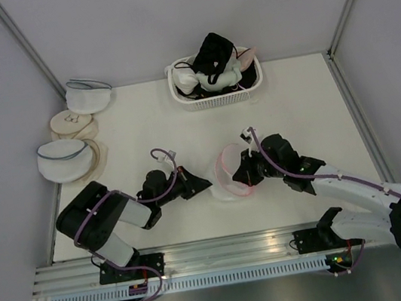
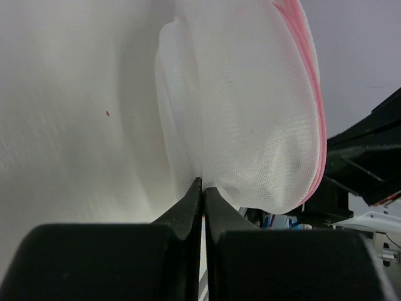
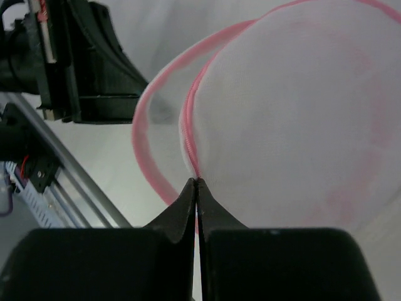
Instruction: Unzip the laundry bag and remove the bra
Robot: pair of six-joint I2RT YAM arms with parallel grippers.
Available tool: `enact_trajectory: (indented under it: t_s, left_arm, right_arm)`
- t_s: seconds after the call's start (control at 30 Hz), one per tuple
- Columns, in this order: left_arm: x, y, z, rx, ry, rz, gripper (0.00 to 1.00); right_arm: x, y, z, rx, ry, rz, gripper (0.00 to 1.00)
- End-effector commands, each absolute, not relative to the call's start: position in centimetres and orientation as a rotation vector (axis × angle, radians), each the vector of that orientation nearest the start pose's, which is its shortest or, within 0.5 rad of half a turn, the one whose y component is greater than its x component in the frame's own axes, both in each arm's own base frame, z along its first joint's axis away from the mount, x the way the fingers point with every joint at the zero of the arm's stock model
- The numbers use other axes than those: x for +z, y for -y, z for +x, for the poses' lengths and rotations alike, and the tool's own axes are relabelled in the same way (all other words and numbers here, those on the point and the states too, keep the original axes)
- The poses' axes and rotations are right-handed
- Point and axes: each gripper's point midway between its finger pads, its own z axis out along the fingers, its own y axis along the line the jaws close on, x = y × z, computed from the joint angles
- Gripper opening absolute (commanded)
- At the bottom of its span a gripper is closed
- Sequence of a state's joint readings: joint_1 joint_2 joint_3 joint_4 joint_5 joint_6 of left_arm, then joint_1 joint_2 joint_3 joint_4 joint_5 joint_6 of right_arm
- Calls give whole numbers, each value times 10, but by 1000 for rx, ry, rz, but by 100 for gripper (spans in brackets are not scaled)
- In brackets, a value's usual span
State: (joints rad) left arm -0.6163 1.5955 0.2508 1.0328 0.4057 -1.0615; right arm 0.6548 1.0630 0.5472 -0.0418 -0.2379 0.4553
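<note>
The laundry bag, white mesh with pink zipper trim, is held upright between my two grippers near the table's front middle. Its two halves stand parted along the pink rim, and no black shows inside. My left gripper is shut on the white mesh at the bag's lower edge, its tips pinching a fold. My right gripper is shut on the pink trim, pinched at its tips. The black bra lies on top of the pile in the basket at the back.
A white basket at the back middle also holds a white bra and a pale pink one. Two white mesh bags with blue-grey trim and beige round pads lie along the left wall.
</note>
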Motion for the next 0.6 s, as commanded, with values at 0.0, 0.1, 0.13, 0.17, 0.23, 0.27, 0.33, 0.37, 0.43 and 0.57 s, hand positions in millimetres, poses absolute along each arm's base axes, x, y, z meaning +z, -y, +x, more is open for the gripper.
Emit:
enact_trajectory:
  t_s: [0.0, 0.1, 0.13, 0.17, 0.23, 0.27, 0.33, 0.37, 0.43, 0.57]
  left_arm:
    - [91, 297, 224, -1572, -2055, -121, 2]
    - [90, 299, 223, -1581, -2056, -119, 2]
    - [89, 299, 223, -1579, -2057, -121, 2]
    - [90, 300, 223, -1581, -2056, -118, 2]
    - [89, 300, 223, -1577, -2058, -117, 2]
    - [88, 300, 223, -1574, -2060, -121, 2]
    - [89, 300, 223, -1576, -2058, -118, 2]
    - [90, 300, 223, -1575, -2058, -121, 2]
    - [85, 297, 224, -1550, -2079, -147, 41]
    - [84, 286, 225, -1439, -2115, -192, 100]
  right_arm:
    - [150, -283, 202, 1089, -2051, -624, 0]
    - [150, -295, 193, 1166, -2030, -672, 0]
    - [149, -297, 189, 1190, -2028, -683, 0]
    - [151, -298, 189, 1199, -2014, -684, 0]
    - [153, -300, 185, 1230, -2006, -693, 1]
    - [154, -300, 185, 1235, -2007, -696, 0]
    - [155, -301, 184, 1231, -2007, -715, 0]
    - [149, -298, 184, 1205, -2041, -709, 1]
    - [146, -294, 189, 1159, -2054, -704, 0]
    - [135, -290, 193, 1110, -2096, -679, 0]
